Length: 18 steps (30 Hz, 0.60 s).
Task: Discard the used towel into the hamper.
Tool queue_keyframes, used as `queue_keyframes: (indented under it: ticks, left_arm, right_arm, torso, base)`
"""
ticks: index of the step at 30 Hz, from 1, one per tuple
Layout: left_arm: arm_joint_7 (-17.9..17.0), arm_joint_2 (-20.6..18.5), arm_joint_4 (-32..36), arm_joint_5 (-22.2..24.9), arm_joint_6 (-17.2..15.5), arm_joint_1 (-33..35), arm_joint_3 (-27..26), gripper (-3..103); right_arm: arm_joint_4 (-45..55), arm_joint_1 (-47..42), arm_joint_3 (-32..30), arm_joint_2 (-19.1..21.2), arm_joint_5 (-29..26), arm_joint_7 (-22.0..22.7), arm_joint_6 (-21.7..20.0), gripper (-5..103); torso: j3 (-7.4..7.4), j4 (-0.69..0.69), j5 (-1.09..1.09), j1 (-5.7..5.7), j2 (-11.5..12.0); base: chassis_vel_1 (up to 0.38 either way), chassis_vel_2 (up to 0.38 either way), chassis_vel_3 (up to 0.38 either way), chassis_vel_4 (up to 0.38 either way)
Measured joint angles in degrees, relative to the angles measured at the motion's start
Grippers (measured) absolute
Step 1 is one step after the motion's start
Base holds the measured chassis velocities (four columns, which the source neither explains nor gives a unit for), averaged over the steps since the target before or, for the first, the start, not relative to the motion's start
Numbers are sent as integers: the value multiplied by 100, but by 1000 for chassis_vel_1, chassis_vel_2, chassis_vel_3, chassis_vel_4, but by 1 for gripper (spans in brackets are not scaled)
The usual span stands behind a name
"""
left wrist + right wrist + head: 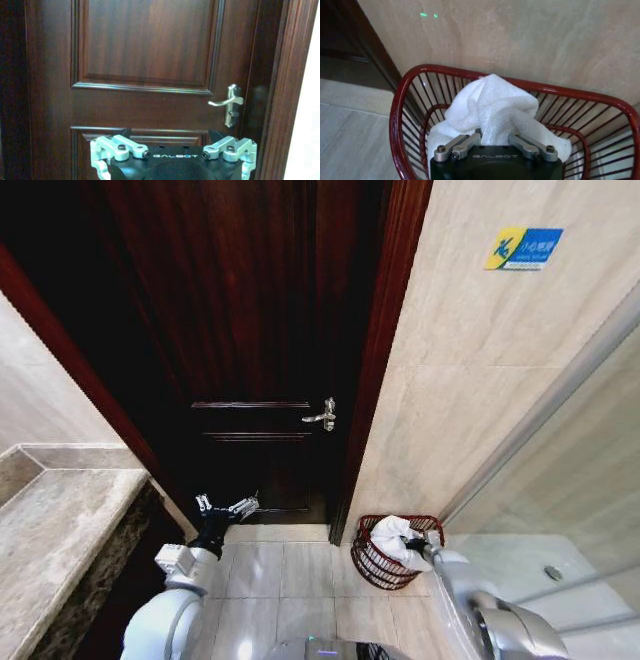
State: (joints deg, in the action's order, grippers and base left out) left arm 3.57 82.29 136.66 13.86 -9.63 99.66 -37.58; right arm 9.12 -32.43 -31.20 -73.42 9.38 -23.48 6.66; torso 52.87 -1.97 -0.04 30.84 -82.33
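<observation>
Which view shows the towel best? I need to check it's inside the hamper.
The right wrist view: the towel lies inside the hamper, by the right gripper. In the head view it's small; the left wrist view faces the door.

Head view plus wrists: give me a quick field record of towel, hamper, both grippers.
towel: white, bunched, in the hamper, peak rising above the rim
hamper: dark red wire basket on the tiled floor, by the wall right of the door
right gripper: over the hamper, fingers closed on the towel
left gripper: open, empty, held low facing the door
door handle: silver lever, untouched
</observation>
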Motion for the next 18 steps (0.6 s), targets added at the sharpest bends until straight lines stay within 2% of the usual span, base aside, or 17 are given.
queue_keyframes:
  ticks: [6, 13, 15, 16, 18]
  left_arm:
    - [0, 0, 0, 0, 0, 0, 0, 100]
    - [0, 0, 0, 0, 1, 0, 0, 100]
    - [0, 0, 0, 0, 0, 0, 0, 100]
    - [0, 0, 0, 0, 0, 0, 0, 100]
    - [0, 0, 0, 0, 1, 0, 0, 100]
  right_arm:
    - [-97, 173, 126, -278, 101, 350, -282, 8]
    - [6, 142, 121, -358, -81, 296, -332, 6]
    - [7, 120, 97, -355, -117, 306, -404, 17]
    - [7, 120, 97, -355, -117, 306, -404, 17]
    - [-55, 115, 55, -350, -123, 400, -498, 28]
  torso:
    - [0, -3, 4, 0, 0]
    - [0, -2, 3, 0, 0]
    - [0, -1, 3, 0, 0]
    - [0, -1, 3, 0, 0]
    - [0, -2, 4, 0, 0]
  base:
    - [0, 0, 0, 0]
    - [0, 0, 0, 0]
    - [0, 0, 0, 0]
    - [0, 0, 0, 0]
    - [0, 0, 0, 0]
